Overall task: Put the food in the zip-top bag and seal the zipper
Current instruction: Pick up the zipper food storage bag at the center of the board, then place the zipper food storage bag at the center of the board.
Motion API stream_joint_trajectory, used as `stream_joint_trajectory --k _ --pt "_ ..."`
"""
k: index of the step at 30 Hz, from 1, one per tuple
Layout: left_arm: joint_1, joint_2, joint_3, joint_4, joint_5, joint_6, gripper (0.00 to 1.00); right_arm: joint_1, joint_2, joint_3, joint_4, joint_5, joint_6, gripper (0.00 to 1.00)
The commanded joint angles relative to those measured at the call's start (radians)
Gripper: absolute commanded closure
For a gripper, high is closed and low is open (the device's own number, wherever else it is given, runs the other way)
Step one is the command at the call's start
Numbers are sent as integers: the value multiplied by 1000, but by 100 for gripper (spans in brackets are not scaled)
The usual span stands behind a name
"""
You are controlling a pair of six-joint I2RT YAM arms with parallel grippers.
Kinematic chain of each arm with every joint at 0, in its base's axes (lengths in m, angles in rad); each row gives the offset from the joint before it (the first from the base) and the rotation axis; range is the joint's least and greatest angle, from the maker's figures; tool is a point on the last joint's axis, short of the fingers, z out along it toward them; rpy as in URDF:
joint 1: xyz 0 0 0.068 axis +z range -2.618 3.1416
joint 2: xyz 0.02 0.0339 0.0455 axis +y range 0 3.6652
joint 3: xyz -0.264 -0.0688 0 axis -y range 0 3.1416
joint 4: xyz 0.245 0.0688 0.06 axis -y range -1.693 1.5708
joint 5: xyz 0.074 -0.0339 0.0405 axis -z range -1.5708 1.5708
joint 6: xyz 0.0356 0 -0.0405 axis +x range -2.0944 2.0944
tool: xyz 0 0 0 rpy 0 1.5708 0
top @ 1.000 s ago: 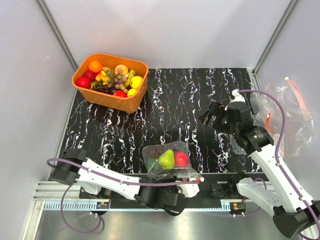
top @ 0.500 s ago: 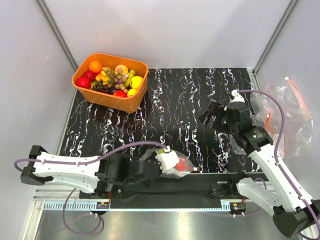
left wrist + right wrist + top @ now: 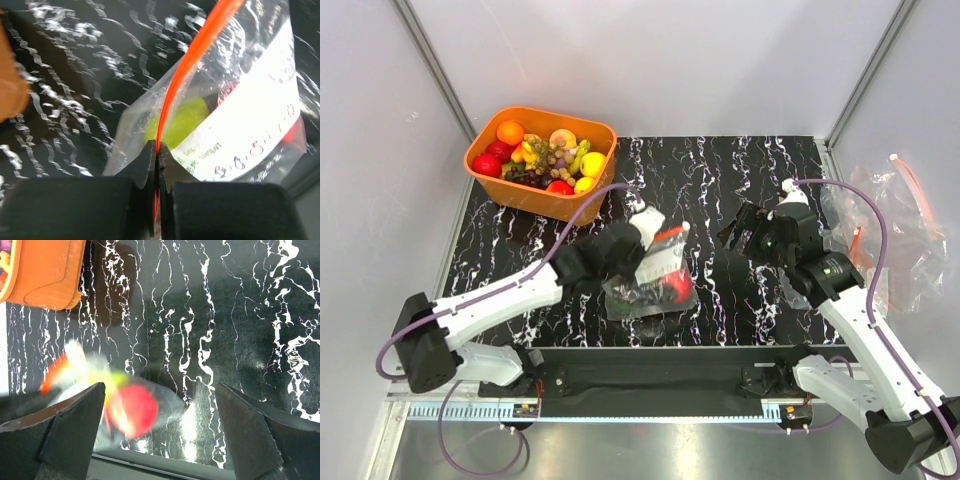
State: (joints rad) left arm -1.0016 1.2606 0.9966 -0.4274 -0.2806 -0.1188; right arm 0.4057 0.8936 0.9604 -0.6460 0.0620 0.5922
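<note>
1. Left gripper [image 3: 156, 165]: jaws pressed together, clamped on the zipper [image 3: 186, 67] close to 1 end of the strip. Right gripper [image 3: 744, 228]: jaws spread wide, holding nothing, over the mat [image 3: 700, 175] to the right of the bag.
2. Zip-top bag [image 3: 650, 292]: middle of the mat, nearer the arm bases, hanging below the left gripper from its strip. Cannot tell whether its bottom rests on the mat.
3. Bag contents: 1 green piece [image 3: 182, 122] and 1 red apple [image 3: 132, 410], plus something dark low down in the top view that cannot be identified. A white printed label [image 3: 250, 125] covers part of 1 face.
4. Handling, as a judgement: the film looks thin, limp and slick. The load is light, but it all sits in the fruit, so the bag will sag and swing. The glossy pieces will likely roll inside.
5. Where to hold: the strip is the only stiff part. A 2nd pinch at its free end would tension it for pressing shut.
6. Whether the zipper is closed along its length: cannot tell.
7. Orange basket [image 3: 535, 198]: far-left corner of the mat, well apart from the bag, heaped with toy fruit [image 3: 545, 158].
8. Spare clear bags [image 3: 905, 235]: crumpled just off the mat's right edge.
</note>
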Motion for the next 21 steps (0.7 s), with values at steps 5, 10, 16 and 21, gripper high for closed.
stream_joint_trajectory --k 5,10,16,21 --pt "240 62 132 41 26 62 100 -5 21 21 65 -1 -19 3" --pt "392 59 125 113 -20 145 100 -4 39 26 74 -17 -31 3" --pt "501 155 227 85 -23 182 100 -5 51 24 82 -37 -34 3" --pt "503 145 238 88 -42 133 46 -4 28 9 85 -44 -35 0"
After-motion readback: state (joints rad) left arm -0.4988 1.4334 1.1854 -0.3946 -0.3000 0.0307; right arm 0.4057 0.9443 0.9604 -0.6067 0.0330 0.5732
